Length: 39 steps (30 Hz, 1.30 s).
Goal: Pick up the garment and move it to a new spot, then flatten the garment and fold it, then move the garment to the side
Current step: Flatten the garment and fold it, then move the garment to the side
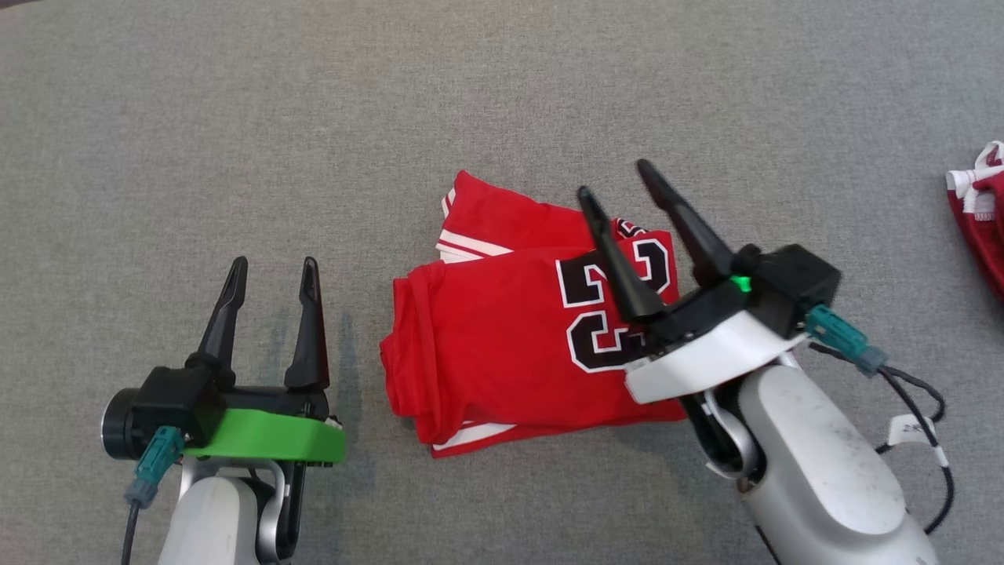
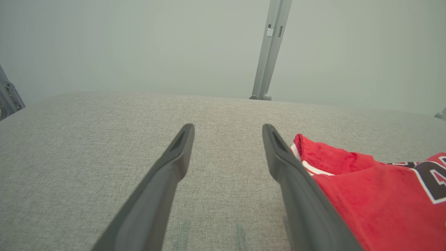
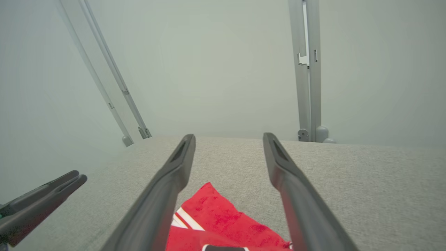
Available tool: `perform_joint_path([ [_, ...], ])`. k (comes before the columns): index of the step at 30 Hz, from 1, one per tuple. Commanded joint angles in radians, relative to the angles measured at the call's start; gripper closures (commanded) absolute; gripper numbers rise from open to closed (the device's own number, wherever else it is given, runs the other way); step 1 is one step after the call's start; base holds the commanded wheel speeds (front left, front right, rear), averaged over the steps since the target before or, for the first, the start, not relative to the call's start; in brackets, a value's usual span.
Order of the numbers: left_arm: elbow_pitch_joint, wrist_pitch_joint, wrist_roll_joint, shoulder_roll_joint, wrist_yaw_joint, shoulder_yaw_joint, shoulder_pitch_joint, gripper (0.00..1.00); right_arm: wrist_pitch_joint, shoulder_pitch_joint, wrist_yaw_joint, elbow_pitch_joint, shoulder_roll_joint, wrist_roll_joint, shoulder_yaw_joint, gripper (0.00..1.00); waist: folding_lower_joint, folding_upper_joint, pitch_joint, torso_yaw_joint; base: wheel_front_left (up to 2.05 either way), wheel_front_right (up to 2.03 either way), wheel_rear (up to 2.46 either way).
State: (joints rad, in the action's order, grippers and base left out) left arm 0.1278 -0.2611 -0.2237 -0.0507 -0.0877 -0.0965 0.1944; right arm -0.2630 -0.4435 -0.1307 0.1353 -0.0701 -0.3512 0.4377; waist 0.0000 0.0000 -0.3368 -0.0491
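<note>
Right gripper [image 3: 228, 137] has its fingers spread wide with nothing between them. The red garment [image 3: 216, 212] with white stripes lies under them on the grey fabric surface [image 3: 366, 181], near its near edge. The left gripper [image 3: 79, 176] pokes in at lower left. Two metal posts [image 3: 308, 69] stand at the far edge.

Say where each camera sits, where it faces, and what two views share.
Head: on the head, facing down at the jersey on the table; left gripper and right gripper show, open.
Left wrist: on that wrist, along its fingers, across the table.
Right wrist: on that wrist, along its fingers, over the jersey.
Shared: both wrist views show the jersey.
</note>
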Motion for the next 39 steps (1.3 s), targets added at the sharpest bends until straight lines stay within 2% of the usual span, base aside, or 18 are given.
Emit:
perform_joint_path([
  [1,-0.006,-0.003,0.015,-0.001,0.007,0.012,-0.013,0.00,-0.004,0.055,0.000,-0.029,-0.027,0.045,-0.101,0.00,0.0000,0.0000,0.010,0.009,0.00,0.00,0.00],
  [8,-0.007,-0.003,0.031,-0.017,0.018,0.038,-0.052,0.00,-0.002,0.189,0.000,-0.046,-0.093,0.110,-0.324,0.00,0.0000,0.0000,0.057,0.019,0.00,0.00,0.00],
  [13,-0.008,-0.003,0.037,-0.026,0.025,0.050,-0.077,0.00,0.018,0.251,0.000,-0.049,-0.106,0.119,-0.388,0.00,0.0000,0.0000,0.091,0.026,0.00,0.00,0.00],
  [28,-0.012,0.027,0.029,-0.053,0.047,0.052,-0.170,0.00,0.076,0.420,0.000,-0.071,-0.085,0.115,-0.440,0.00,0.0000,0.0000,0.224,0.040,0.00,0.00,0.00],
  [39,-0.033,0.055,0.018,-0.065,0.058,0.052,-0.209,0.00,0.109,0.483,0.000,-0.098,-0.075,0.111,-0.465,0.00,0.0000,0.0000,0.251,0.045,0.00,0.00,0.00],
])
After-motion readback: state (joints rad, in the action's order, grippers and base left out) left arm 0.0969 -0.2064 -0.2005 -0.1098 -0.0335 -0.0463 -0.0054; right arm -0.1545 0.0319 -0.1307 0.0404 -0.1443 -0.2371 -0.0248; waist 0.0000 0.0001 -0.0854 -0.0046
